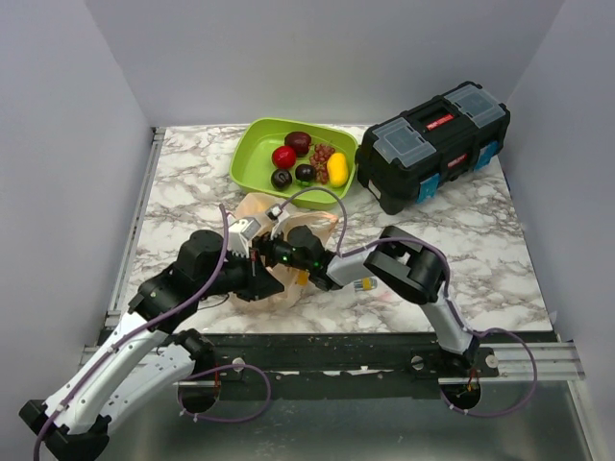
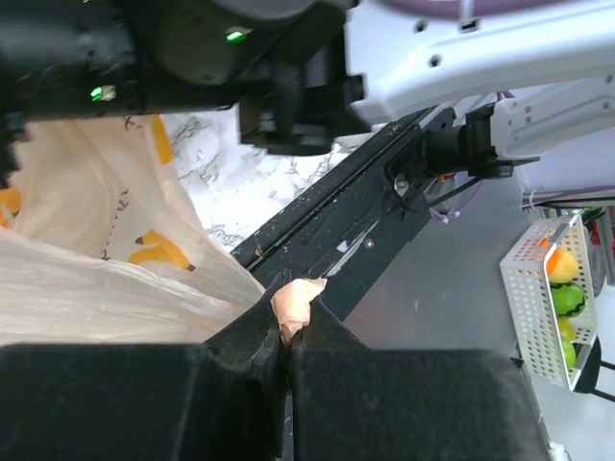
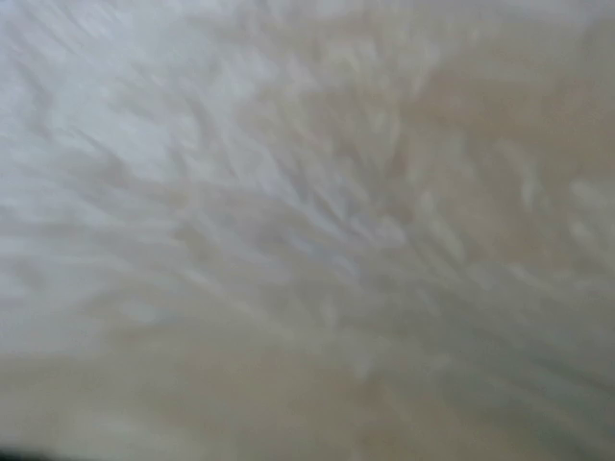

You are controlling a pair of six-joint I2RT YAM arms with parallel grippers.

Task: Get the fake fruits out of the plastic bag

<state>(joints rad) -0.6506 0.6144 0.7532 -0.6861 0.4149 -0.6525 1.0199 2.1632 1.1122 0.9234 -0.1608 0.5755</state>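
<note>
in left wrist view, gripper (image 2: 288, 348) pinching bag (image 2: 86, 288)

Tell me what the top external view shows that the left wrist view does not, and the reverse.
Only the top external view shows the lime-green tray holding the fake fruits, and the black toolbox beside it. Only the left wrist view shows the left gripper shut on a fold of bag film, and a white basket off the table. Both show the plastic bag, the marble table and the right arm reaching to the bag.
</note>
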